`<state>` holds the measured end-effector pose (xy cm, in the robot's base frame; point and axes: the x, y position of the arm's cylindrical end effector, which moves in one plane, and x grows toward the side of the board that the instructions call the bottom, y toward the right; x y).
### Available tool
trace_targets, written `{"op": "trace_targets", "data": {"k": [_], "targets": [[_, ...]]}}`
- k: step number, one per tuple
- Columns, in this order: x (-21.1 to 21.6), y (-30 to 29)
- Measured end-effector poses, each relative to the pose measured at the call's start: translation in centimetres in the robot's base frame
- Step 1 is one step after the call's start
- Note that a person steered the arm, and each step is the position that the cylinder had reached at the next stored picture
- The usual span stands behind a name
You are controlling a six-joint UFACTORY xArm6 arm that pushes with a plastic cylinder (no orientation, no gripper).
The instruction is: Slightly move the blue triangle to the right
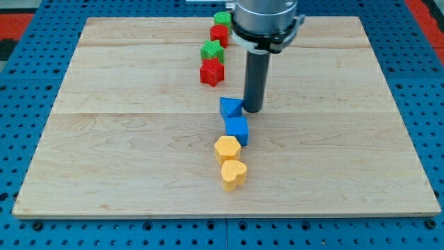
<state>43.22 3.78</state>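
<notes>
My tip (252, 111) touches the blue triangle's (230, 107) right side, so pushing rightward needs repositioning to its left; my end effector, a bare rod, holds nothing.

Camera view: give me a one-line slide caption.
My tip touches the right side of the blue triangle, just above the blue cube on the wooden board.

Wooden board (125, 139), pale, planked. Carries a column of blocks, top to bottom: green cylinder (222, 18), red cylinder (219, 35), green star (211, 50), red star (211, 72), blue triangle (230, 107), blue cube (237, 130), yellow hexagon (227, 148), yellow heart (234, 173).
</notes>
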Motion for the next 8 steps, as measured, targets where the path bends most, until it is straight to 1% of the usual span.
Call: {"op": "trace_targets", "data": {"k": [1, 3, 4, 5, 7, 8], "targets": [[0.0, -0.2], [-3.0, 8.6], [-3.8, 10.2], [-4.2, 10.7], [-4.5, 8.1], [-4.5, 2.9]]}}
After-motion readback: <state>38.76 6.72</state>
